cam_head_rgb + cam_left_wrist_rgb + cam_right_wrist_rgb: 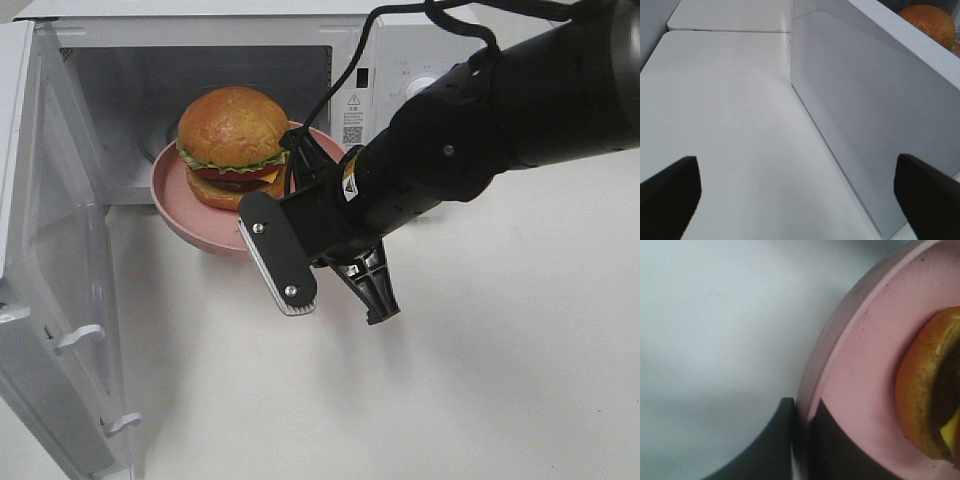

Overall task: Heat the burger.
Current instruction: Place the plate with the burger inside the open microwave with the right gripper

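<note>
The burger [233, 135], with its golden bun, lettuce, tomato and cheese, rests on a pink plate [175, 200] at the mouth of the open microwave [200, 70]. The plate is partly inside the cavity and partly over the table. My right gripper [303, 160] reaches in from the right and is shut on the plate's right rim. In the right wrist view the gripper [802, 440] pinches the plate rim [840, 335], with the burger [922, 390] just beyond. My left gripper [800, 200] is open over the table beside the door, with the burger's bun [930, 22] showing past it.
The microwave door [60, 280] stands swung open to the left; its outer face [865, 115] takes up the right part of the left wrist view. The control panel [410, 70] is at the microwave's right. The white table [480, 380] stretches in front.
</note>
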Robot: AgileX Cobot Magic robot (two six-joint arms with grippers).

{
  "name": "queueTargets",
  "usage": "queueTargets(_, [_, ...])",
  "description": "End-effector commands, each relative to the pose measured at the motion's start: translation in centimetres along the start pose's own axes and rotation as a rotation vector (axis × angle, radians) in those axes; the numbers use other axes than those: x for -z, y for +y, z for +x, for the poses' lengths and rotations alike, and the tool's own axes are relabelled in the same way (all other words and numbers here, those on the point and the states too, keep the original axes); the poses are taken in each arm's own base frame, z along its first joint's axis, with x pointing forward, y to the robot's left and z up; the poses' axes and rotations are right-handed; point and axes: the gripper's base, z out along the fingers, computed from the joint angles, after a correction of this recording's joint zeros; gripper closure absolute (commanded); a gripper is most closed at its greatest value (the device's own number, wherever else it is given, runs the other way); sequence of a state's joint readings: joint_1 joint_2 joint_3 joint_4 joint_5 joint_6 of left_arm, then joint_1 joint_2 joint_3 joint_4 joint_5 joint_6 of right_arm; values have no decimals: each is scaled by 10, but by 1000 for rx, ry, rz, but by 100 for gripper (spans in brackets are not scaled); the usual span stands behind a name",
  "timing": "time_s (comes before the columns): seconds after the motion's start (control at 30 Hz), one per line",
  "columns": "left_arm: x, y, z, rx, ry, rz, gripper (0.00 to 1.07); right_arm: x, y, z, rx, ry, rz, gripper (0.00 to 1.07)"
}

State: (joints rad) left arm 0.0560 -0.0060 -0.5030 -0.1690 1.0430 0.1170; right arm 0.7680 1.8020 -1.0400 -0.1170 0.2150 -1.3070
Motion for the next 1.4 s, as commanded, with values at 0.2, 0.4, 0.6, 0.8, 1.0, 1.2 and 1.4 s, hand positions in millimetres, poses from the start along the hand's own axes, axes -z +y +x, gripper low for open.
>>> queueTargets(0.2, [2, -1, 1, -5, -22, 9, 9, -1, -24, -4, -21, -21, 97, 107])
queueTargets(0.4, [2, -1, 1, -5, -22, 9, 9, -14, -37, -7, -72, -19, 94, 107])
queueTargets(0.6, [2, -1, 1, -5, -22, 9, 9, -24, -48, -7, -88, -5, 90, 107])
queueTargets(0.8, [2, -1, 1, -5, -22, 9, 9, -35, -61, -8, -135, 11, 101, 107])
queueTargets(1.0, [2, -1, 1, -5, -22, 9, 9, -39, -69, -9, -128, 15, 116, 107])
queueTargets(1.2, [2, -1, 1, -5, -22, 9, 9, -53, -81, -9, -137, 36, 97, 107])
queueTargets(1.4, [2, -1, 1, -5, -22, 9, 9, -64, -98, -7, -179, 76, 107, 107])
